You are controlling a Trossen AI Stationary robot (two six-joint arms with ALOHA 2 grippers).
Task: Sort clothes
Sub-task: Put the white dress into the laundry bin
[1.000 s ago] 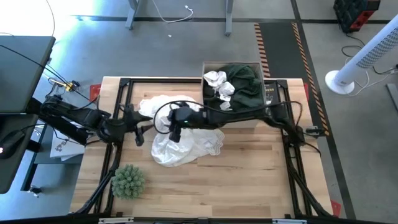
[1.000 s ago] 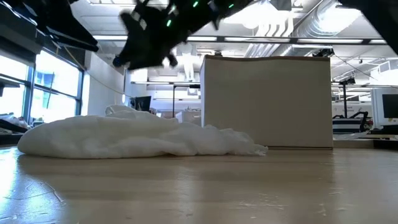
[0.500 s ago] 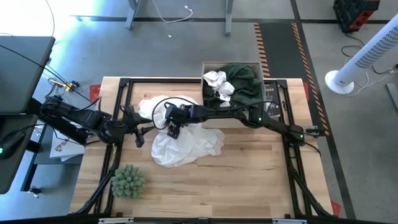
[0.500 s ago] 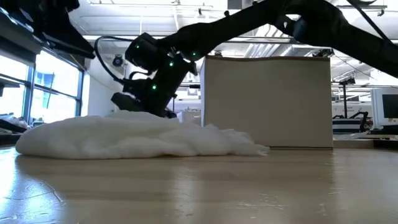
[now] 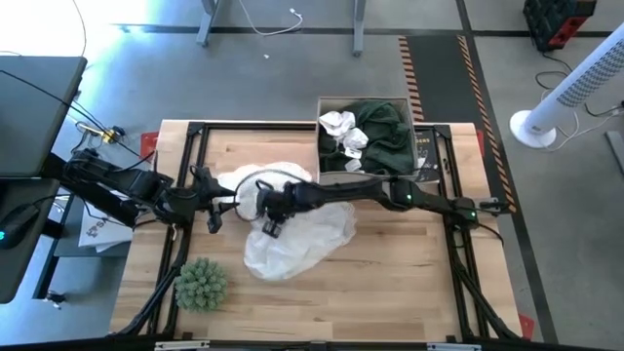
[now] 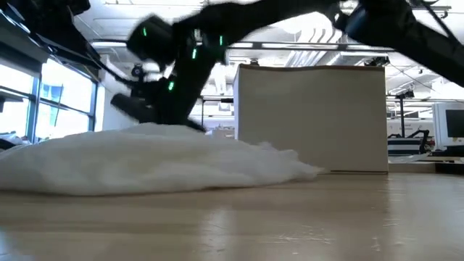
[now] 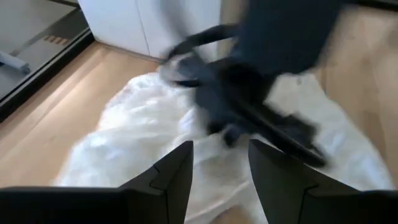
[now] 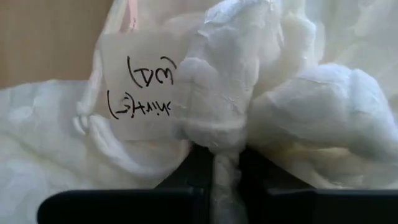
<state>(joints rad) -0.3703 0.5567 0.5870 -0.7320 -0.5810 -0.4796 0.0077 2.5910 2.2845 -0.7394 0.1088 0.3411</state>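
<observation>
Box [image 5: 363,146] contents partly buried.

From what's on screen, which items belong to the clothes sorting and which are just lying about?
Job:
- large white fabric garment, pinched in right claw
- dark green garment and small white crumpled cloth in open cardboard box

Lying about:
- spiky green plant-like ball
- white standing fan
</observation>
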